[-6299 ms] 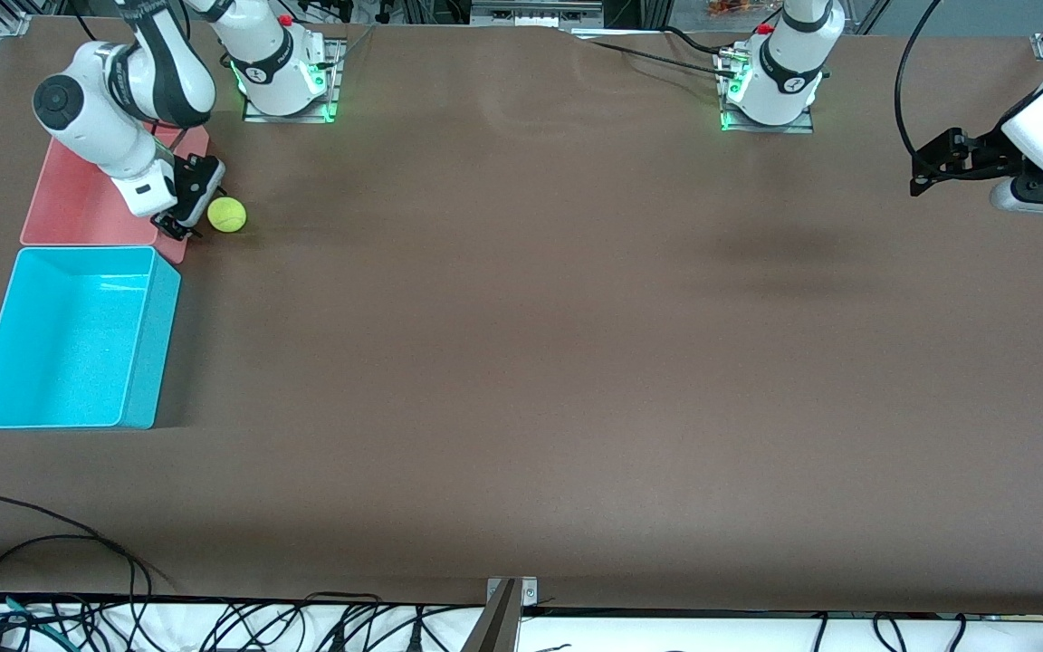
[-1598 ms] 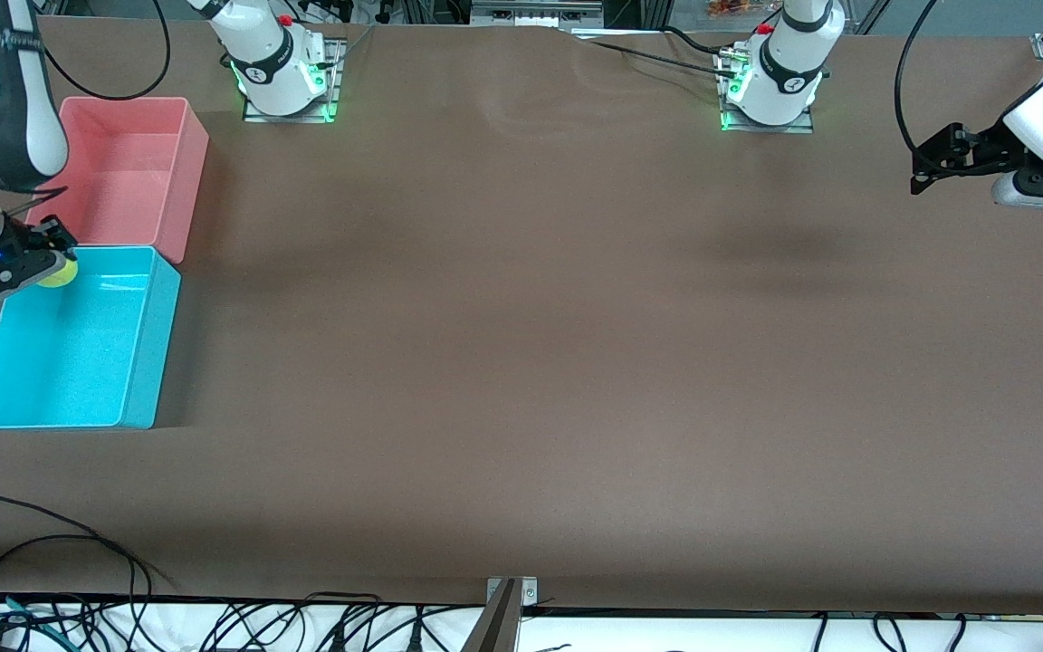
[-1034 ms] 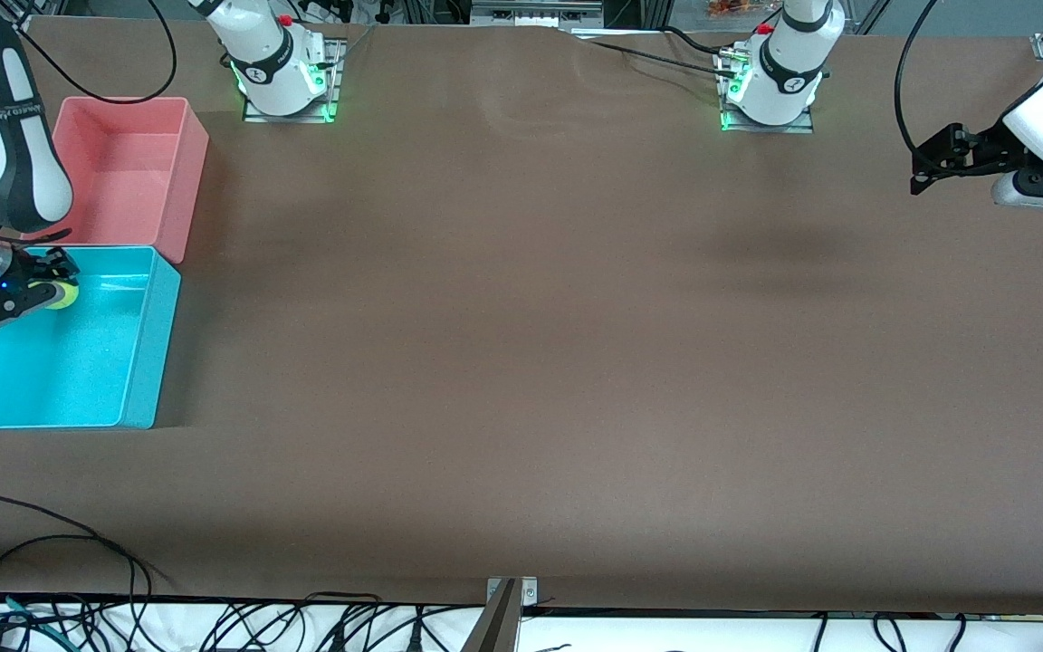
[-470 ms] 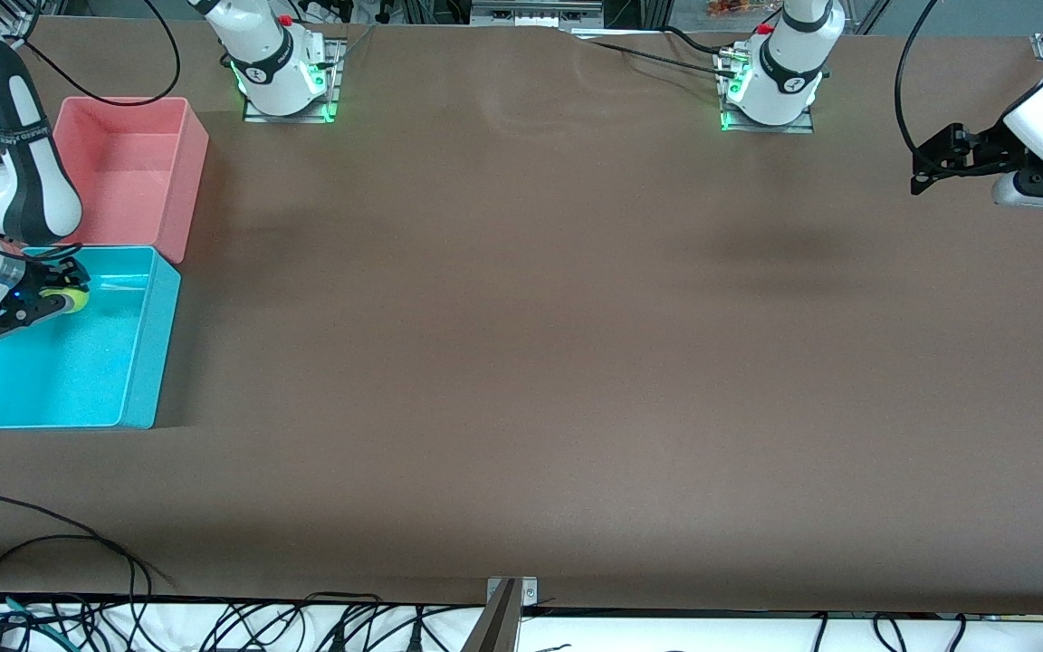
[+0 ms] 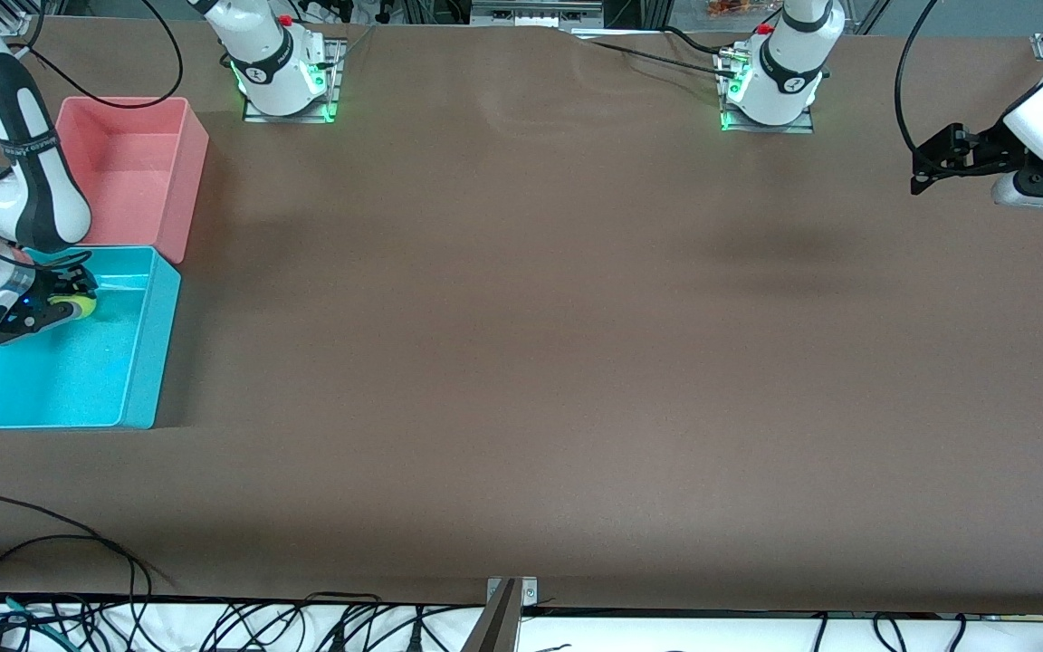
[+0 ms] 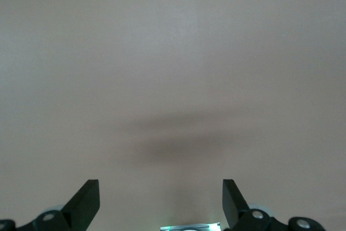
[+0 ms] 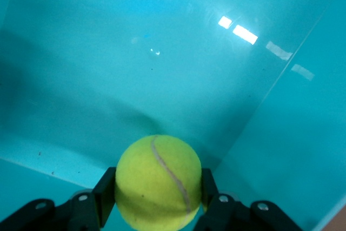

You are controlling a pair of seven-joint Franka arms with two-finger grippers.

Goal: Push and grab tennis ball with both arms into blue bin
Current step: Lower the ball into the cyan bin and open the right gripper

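Step in hand, as I read it: the drop. My right gripper [image 5: 58, 303] hangs over the blue bin [image 5: 137, 362], near the end closest to the pink bin [image 5: 186, 172], fingers [image 7: 104, 196] clamped on the ball [image 7: 158, 181]. Next I only need to release; nothing blocks the fall. Left gripper [image 6: 161, 205] waits over bare surface [image 5: 521, 362] at its own end, fingers spread wide, empty.
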